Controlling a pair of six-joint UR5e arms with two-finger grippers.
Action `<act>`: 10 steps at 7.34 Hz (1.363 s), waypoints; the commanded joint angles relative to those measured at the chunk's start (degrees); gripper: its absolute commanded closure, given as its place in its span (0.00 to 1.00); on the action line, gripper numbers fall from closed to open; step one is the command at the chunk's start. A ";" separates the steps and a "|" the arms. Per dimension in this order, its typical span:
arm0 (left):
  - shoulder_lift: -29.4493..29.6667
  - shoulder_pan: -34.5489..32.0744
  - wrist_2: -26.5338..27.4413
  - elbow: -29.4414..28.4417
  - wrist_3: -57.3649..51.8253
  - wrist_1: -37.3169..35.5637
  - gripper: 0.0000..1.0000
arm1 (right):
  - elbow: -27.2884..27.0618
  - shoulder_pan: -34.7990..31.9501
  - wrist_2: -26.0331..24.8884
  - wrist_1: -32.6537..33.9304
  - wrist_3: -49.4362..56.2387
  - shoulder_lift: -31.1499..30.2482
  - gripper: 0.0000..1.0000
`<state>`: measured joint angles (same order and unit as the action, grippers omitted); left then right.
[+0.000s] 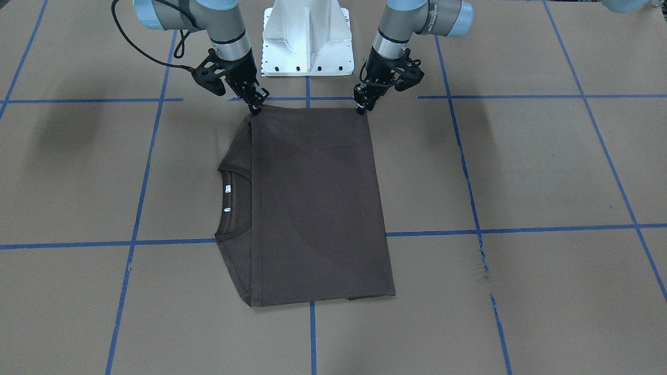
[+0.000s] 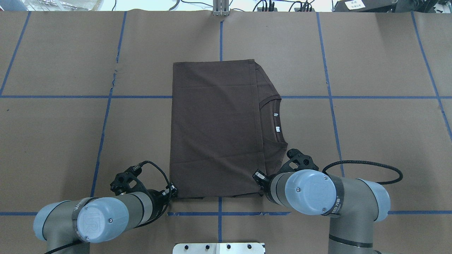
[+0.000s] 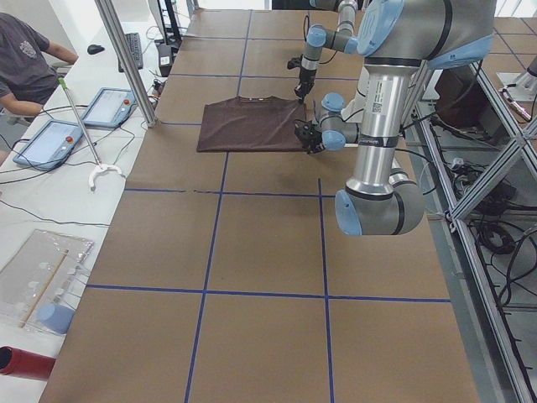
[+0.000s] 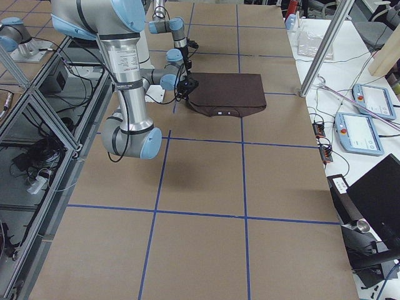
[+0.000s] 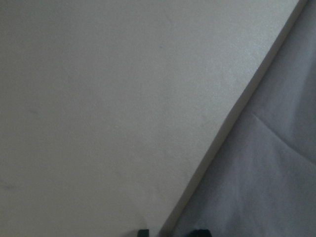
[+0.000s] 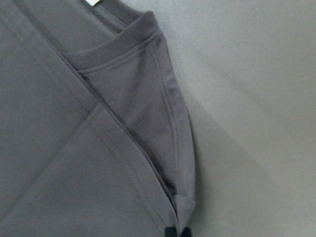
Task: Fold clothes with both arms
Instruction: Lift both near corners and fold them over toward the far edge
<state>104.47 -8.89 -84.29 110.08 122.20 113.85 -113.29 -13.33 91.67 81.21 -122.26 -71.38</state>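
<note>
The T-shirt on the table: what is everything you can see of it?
The T-shirt is dark brown, soft-looking cloth, lying flat on the table, folded into a rectangle. Its ribbed collar and two small white labels peek out on the robot's right. The right gripper pinches one corner on the robot's side; the left gripper, open, sits at the other.
</note>
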 commanded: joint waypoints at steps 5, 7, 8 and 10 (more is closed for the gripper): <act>2.05 -0.60 -0.09 0.83 0.06 -0.21 1.00 | -0.18 0.06 0.00 0.00 0.00 -0.16 1.00; 1.44 -1.04 -0.17 4.07 -0.03 -2.47 1.00 | -3.15 -0.03 0.00 0.00 0.00 -1.82 1.00; 1.27 -1.04 -0.26 7.57 -0.12 -6.06 1.00 | -5.25 -0.03 0.00 0.00 -0.08 -2.88 1.00; -1.62 -0.95 -0.52 14.07 -1.95 -7.15 1.00 | -11.13 0.14 0.61 0.00 -0.26 -6.03 1.00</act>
<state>104.59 -9.86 -84.67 119.93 121.16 107.60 -120.61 -13.28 91.84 81.21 -122.41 -75.31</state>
